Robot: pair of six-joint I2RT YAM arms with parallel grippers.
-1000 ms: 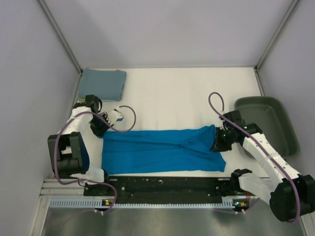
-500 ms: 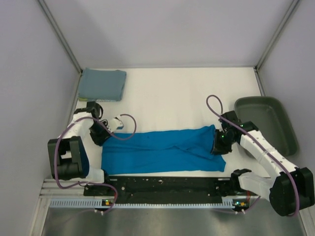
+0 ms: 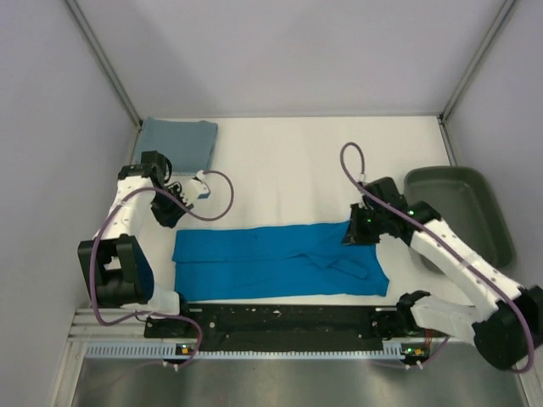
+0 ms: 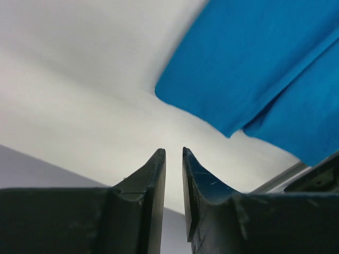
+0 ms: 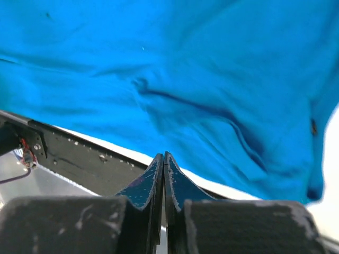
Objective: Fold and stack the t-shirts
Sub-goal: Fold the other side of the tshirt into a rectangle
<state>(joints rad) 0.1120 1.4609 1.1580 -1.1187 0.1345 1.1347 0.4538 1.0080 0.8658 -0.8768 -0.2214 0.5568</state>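
Note:
The bright blue t-shirt (image 3: 271,259) lies flat as a long band across the front of the white table, with creases near its right end. It also shows in the left wrist view (image 4: 265,63) and the right wrist view (image 5: 159,63). The grey-blue t-shirt (image 3: 178,144) sits in a square fold at the back left corner. My left gripper (image 3: 166,219) (image 4: 172,151) hovers just behind the blue shirt's left end, its jaws a narrow gap apart and empty. My right gripper (image 3: 349,236) (image 5: 163,154) is over the shirt's right part, its jaws pressed together on nothing.
A dark green tray (image 3: 471,203) stands at the right edge of the table. A black rail (image 3: 288,318) runs along the front edge, just in front of the blue shirt. Grey walls close the table in on three sides.
My left gripper has lifted back off the blue shirt's left corner. My right gripper has moved left and back from the right end. The shirt's right end now lies flatter.

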